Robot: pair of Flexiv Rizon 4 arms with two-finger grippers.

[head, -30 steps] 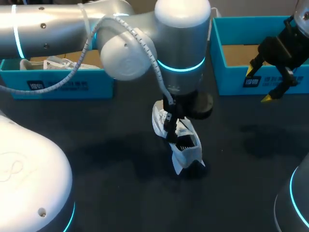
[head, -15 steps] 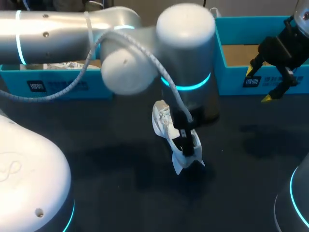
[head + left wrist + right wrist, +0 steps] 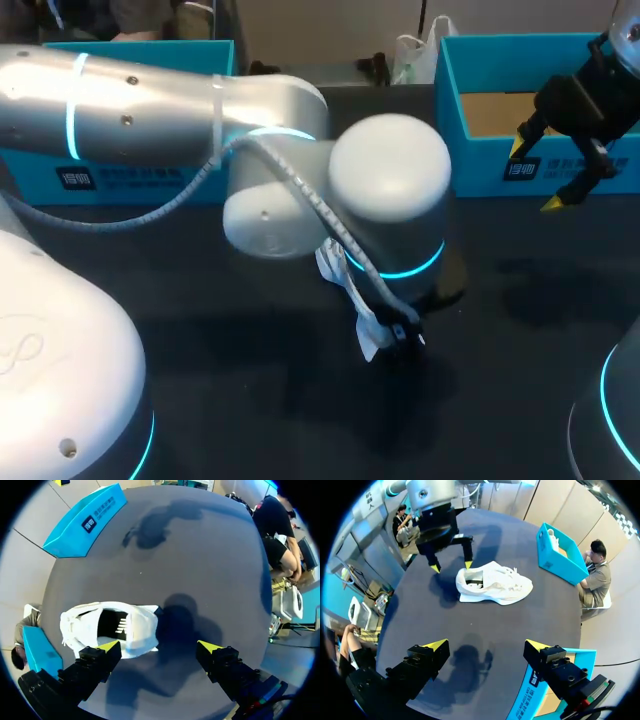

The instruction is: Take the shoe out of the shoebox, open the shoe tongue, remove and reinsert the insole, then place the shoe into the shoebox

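Note:
A white shoe [image 3: 107, 626] lies on the dark table, its mouth showing and its heel end toward my left gripper [image 3: 159, 646]. That gripper is open and hangs just above the heel, one fingertip [image 3: 107, 645] at the shoe's edge and the other over bare table. In the head view my left arm [image 3: 390, 200] covers most of the shoe [image 3: 368, 335]. My right gripper [image 3: 533, 177] hangs open and empty by the front wall of the right shoebox [image 3: 480, 165]. From the right wrist, the shoe [image 3: 495, 585] and left gripper [image 3: 451, 566] lie well ahead of my right gripper [image 3: 486, 645].
A second blue shoebox [image 3: 130, 180] stands at the back left behind my left arm. In the right wrist view this box [image 3: 560, 555] holds another white shoe [image 3: 552, 532]. Bare dark table [image 3: 250, 400] lies in front of the shoe.
My left arm has swung forward and down over the shoe, hiding more of it in the head view. The shoe and right arm have not moved.

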